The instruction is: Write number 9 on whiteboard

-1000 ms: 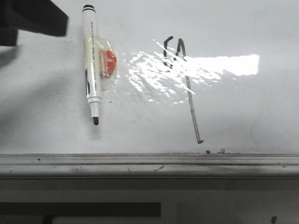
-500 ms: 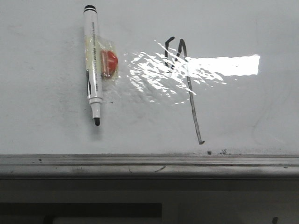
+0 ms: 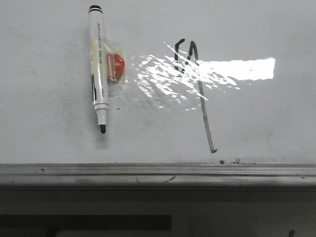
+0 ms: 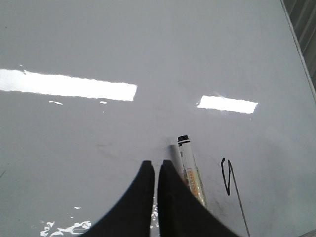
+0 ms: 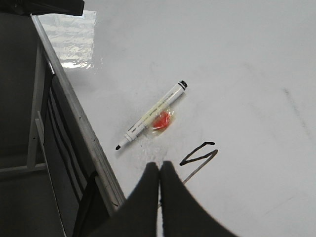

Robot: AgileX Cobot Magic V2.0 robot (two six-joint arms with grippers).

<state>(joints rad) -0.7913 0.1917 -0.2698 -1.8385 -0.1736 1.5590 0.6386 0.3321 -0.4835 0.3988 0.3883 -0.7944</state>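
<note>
The whiteboard (image 3: 49, 128) fills the front view. On it is the number 9 (image 3: 204, 111), a small open hook with a long slanted tail, also in the left wrist view (image 4: 227, 178) and the right wrist view (image 5: 198, 153). A white marker (image 3: 99, 69) lies uncapped on the board to its left, tip toward the ledge. My left gripper (image 4: 157, 164) is shut and empty above the board, beside the marker (image 4: 190, 170). My right gripper (image 5: 159, 165) is shut and empty, hovering near the 9's tail. Neither gripper shows in the front view.
A grey metal ledge (image 3: 158, 170) runs along the board's near edge, and a dark drop lies below it (image 5: 29, 148). A red-orange piece (image 3: 115, 66) is taped to the marker. A bright glare patch (image 3: 237, 69) crosses the 9. Small black specks (image 3: 221, 161) sit near the ledge.
A dark arm part at the front view's upper left corner one second ago has left that view. The marker and the 9 are unchanged.
</note>
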